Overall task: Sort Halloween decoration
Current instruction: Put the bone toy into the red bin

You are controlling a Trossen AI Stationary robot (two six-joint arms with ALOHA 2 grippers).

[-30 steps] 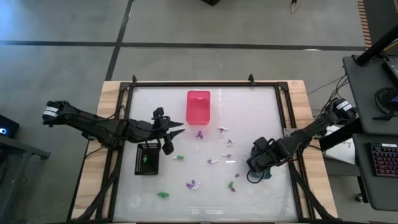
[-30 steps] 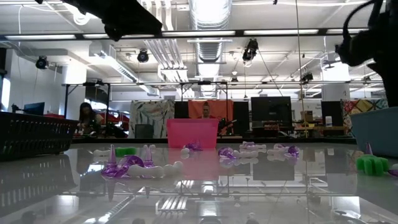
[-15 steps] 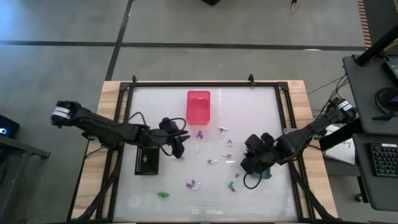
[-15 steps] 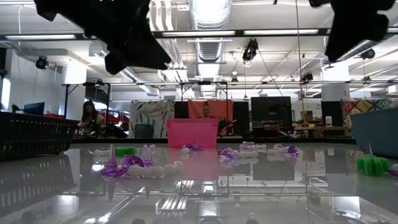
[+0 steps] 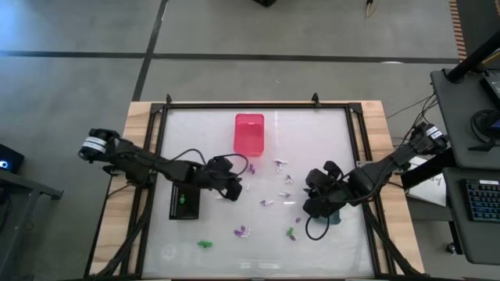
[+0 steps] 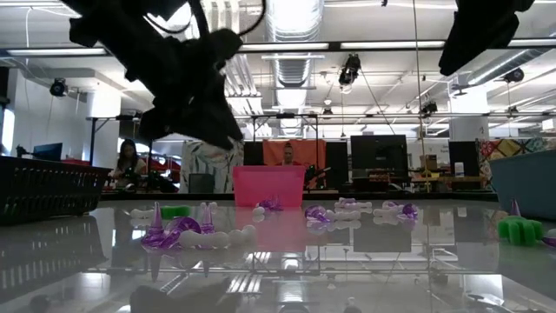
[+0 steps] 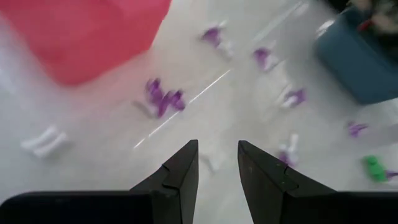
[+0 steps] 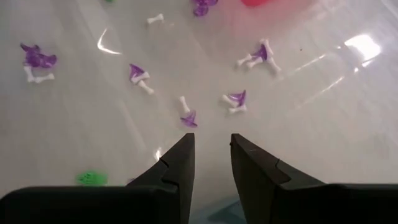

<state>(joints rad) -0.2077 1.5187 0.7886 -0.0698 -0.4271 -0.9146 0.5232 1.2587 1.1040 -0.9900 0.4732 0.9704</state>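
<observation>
Left gripper [image 5: 232, 190] hovers just right of the black bin [image 5: 186, 200], fingers parted with a narrow empty gap, nothing held; pink bin [image 5: 249, 133] ahead of it. Halloween decoration [image 5: 266, 202] pieces lie scattered on the table [image 5: 312, 133] between both grippers. Right gripper [image 5: 310, 193] hovers beside them, fingers slightly parted, empty, grey-blue bin [image 5: 334, 219] under it.

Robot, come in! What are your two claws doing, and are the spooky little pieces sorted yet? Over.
Left gripper open, empty, above the table. Right gripper open, empty, over scattered pieces. Tiny purple, white, green plastic Halloween pieces mostly loose on the table. Nothing blocking.
</observation>
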